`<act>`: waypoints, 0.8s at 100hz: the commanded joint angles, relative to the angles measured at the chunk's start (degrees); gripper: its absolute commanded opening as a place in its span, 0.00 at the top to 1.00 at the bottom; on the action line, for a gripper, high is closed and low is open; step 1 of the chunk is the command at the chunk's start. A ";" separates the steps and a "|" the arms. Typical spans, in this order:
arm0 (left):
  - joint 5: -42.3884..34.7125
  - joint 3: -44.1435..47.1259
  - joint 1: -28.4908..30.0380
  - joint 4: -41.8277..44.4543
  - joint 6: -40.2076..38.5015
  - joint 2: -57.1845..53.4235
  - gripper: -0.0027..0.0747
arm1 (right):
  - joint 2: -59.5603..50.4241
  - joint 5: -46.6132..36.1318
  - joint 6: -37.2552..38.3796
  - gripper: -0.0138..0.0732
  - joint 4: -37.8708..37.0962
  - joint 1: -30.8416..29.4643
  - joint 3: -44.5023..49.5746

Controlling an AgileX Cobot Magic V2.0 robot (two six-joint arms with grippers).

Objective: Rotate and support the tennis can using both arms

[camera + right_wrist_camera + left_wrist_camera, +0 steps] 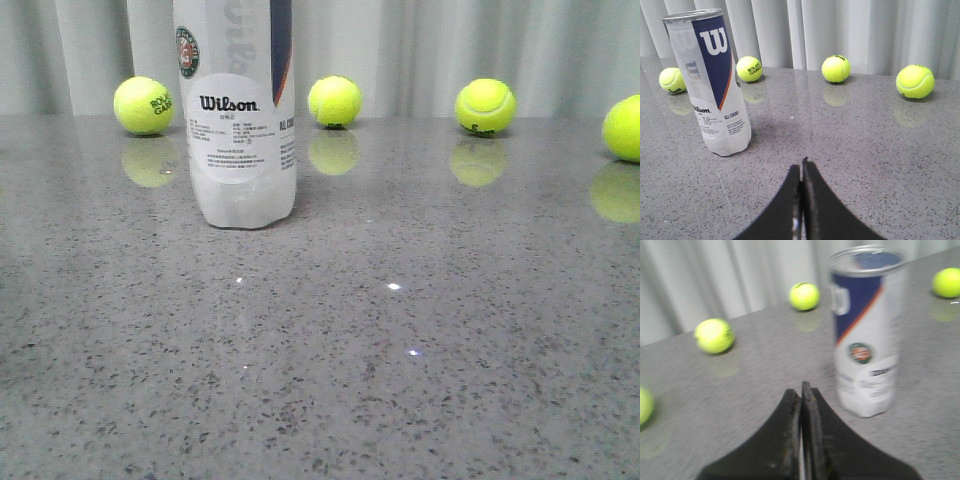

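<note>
Translucent tennis can (710, 80) upright, apart from both closed pincers (801, 167)

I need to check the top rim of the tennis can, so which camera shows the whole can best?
The right wrist view: the tennis can stands fully in frame, sharp from rim to base. The left wrist view also shows it whole, but blurred. The front view cuts off its top, showing only the lower part with the round label.

can (240, 150): translucent white, navy panel, orange stripe, round white label with black lettering | balls (143, 105): yellow-green, black print | table (400, 350): grey, dark-speckled, glossy | curtain (450, 50): pale grey-white, vertical folds | grippers (801, 172): black
</note>
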 commanded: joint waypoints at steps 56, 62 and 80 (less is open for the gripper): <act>-12.48 17.82 15.75 11.78 -13.81 -18.78 0.99 | 0.32 -4.36 -0.36 0.91 0.40 0.03 -1.63; -14.92 21.27 16.26 12.00 -14.40 -21.46 0.99 | 0.32 -4.36 -0.36 0.91 0.40 0.03 -1.63; -17.41 30.78 16.54 12.00 -14.40 -30.45 0.99 | 0.32 -4.36 -0.36 0.91 0.40 0.03 -1.63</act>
